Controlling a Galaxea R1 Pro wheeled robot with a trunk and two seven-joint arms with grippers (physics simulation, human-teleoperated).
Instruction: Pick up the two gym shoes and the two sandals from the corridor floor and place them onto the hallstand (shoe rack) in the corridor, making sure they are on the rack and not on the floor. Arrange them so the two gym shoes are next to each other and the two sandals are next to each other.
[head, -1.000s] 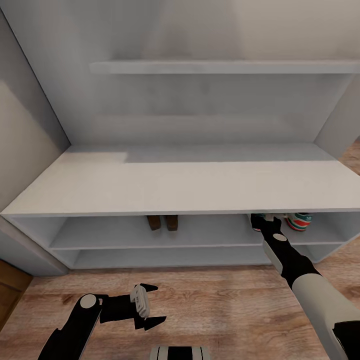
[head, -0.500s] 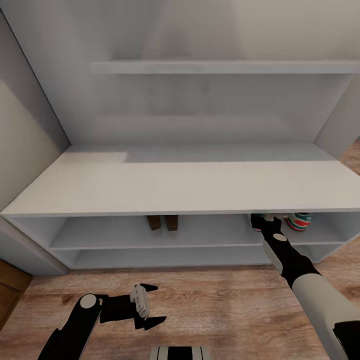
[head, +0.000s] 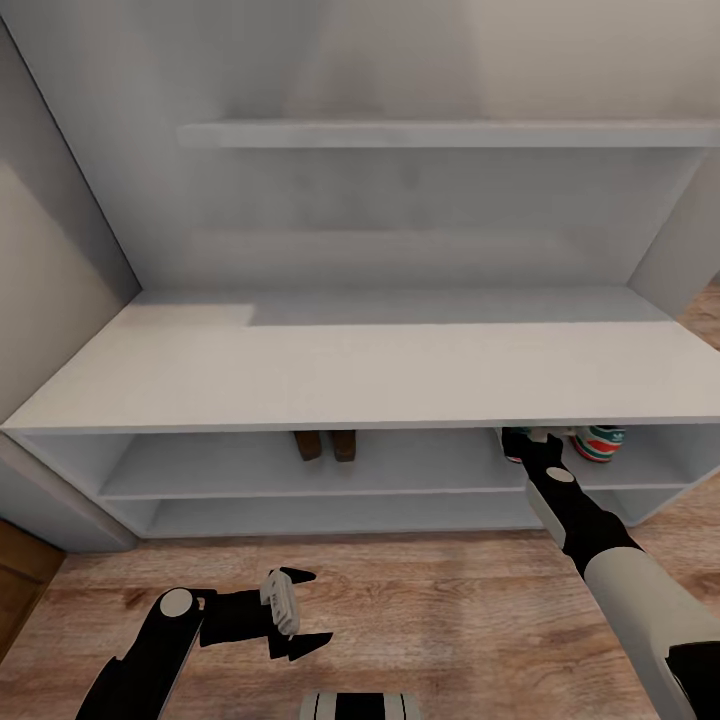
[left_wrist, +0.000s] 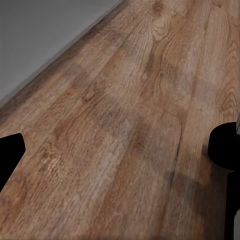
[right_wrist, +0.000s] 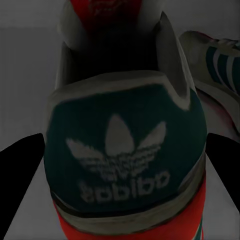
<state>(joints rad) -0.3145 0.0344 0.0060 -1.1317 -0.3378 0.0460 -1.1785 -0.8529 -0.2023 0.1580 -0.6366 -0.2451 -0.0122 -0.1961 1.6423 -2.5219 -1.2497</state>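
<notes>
Green-heeled gym shoe (right_wrist: 125, 150) sits between right end effector (head: 527, 441) fingers, seemingly ungripped.

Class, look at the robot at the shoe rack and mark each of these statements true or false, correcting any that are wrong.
1. The two sandals stand side by side on the upper shelf of the hallstand. True.
2. The flat top of the hallstand holds a gym shoe. False: the top is bare; the gym shoes sit on the upper shelf at the right.
3. The right gripper reaches into the upper shelf at a gym shoe, with the second gym shoe just beside it. True.
4. The left gripper grips a sandal. False: its jaws are open and empty above the corridor floor.
5. A shoe lies on the floor before the rack. False: no shoe shows on the visible floor.
</notes>
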